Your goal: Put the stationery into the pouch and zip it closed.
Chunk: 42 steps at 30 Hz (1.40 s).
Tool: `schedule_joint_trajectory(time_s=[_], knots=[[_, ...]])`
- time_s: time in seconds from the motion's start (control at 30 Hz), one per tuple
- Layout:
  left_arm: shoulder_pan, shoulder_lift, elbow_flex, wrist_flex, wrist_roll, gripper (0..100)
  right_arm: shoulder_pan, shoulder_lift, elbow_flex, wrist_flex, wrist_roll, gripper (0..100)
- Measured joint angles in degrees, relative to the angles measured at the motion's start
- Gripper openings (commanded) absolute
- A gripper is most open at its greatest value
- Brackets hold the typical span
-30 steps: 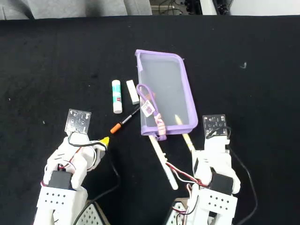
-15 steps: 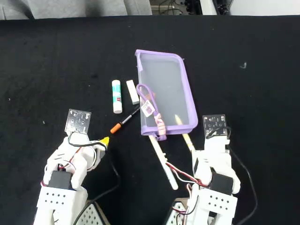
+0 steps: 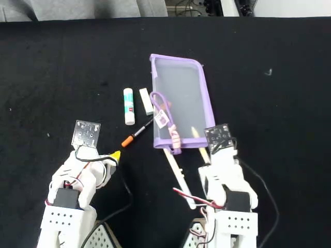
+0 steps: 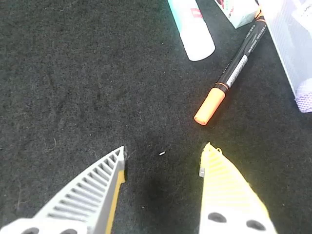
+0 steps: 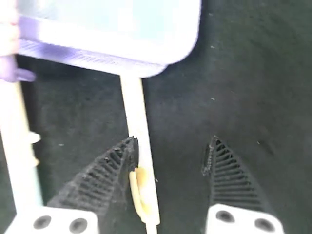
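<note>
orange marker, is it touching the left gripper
Apart. The left wrist view shows bare black table between the orange marker and the open left gripper.

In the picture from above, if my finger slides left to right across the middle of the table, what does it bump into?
Glue stick → white eraser → purple pouch.

one high downward view, two close wrist views, pouch [image 3: 178,98] in all
</note>
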Motion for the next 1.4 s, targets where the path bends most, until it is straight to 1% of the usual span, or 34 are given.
schedule_joint_trajectory(time_s=[0.13, 0.33, 0.37, 0.43, 0.57, 0.63, 0.7, 0.83, 0.93, 1.0, 1.13, 1.27, 1.33, 1.4], knots=[[0.0, 0.0, 0.0, 0.0, 0.0, 25, -2.5, 0.0, 0.0, 0.0, 0.0, 22.3], [0.0, 0.0, 0.0, 0.0, 0.0, 25, -3.2, 0.0, 0.0, 0.8, 0.0, 22.6], [0.0, 0.0, 0.0, 0.0, 0.0, 25, -2.6, 0.0, 0.0, 1.8, 0.0, 22.6], [0.0, 0.0, 0.0, 0.0, 0.0, 25, 0.6, 0.0, -0.5, 3.1, 0.4, 22.6], [0.0, 0.0, 0.0, 0.0, 0.0, 25, 6.1, 0.0, -4.5, 2.8, 5.5, 22.6], [0.0, 0.0, 0.0, 0.0, 0.0, 25, 7.7, 0.0, -7.6, 2.4, 6.6, 22.6], [0.0, 0.0, 0.0, 0.0, 0.0, 25, 8.6, 0.0, -11.9, 2.4, 6.4, 22.7], [0.0, 0.0, 0.0, 0.0, 0.0, 25, 8.5, 0.0, -20.3, 2.4, 1.8, 22.7], [0.0, 0.0, 0.0, 0.0, 0.2, 25, 3.3, -0.3, -23.6, 2.7, -0.5, 22.7], [0.0, 0.0, 0.0, 0.0, 0.2, 25, -2.6, -0.4, -24.5, 3.1, -1.9, 22.7], [0.0, 0.0, 0.0, 0.0, 0.2, 25, -14.0, 2.0, -25.1, 1.4, -7.6, 24.3], [0.0, 0.0, 0.0, 0.0, 0.2, 25, -19.7, 12.3, -28.0, -4.5, -11.9, 32.0], [0.0, 0.0, 0.0, 0.0, 0.2, 25, -21.5, 19.8, -30.4, -6.9, -14.0, 31.8], [0.0, 0.0, 0.0, 0.0, 0.2, 25, -23.3, 27.8, -33.6, -7.8, -14.4, 30.3]])
